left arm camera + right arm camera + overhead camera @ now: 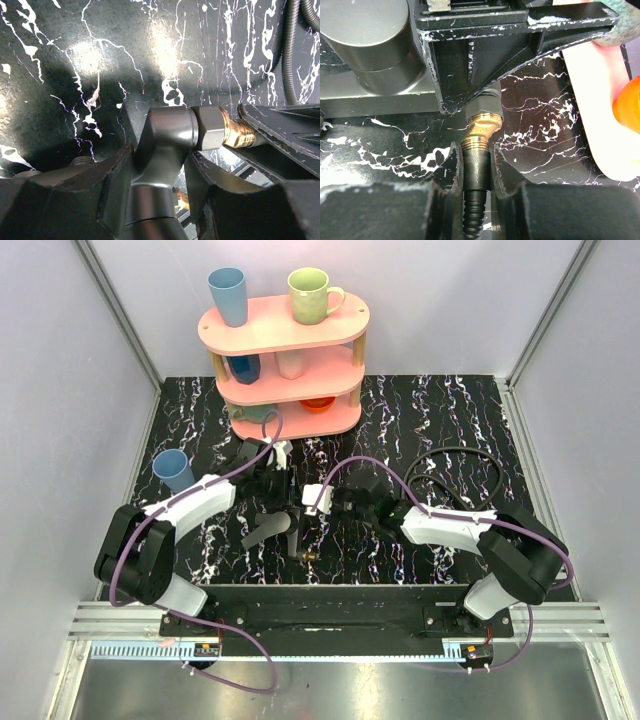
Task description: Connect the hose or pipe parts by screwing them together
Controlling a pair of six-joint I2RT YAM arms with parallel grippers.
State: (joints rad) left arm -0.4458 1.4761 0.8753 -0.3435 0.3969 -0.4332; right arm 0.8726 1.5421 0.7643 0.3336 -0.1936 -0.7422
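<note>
The dark-grey nozzle piece (165, 135) stands between the jaws of my left gripper (157, 165). The left finger lies against it, while a thin gap shows beside the right finger. From the nozzle's hex end a brass connector (235, 132) juts at a slight angle. My right gripper (476, 160) is shut on the black knurled collar (477, 167) of the hose, whose brass thread (482, 127) meets the grey hex crookedly. From above, the nozzle piece (270, 528) sits left of table centre, toward the front, and the black hose (470, 455) loops behind the right arm.
A pink three-tier shelf (285, 335) holding cups stands at the back. A blue cup (173, 469) sits at the left by the left arm. The shelf's pink edge (600, 110) and an orange object (627, 107) lie close to the right gripper.
</note>
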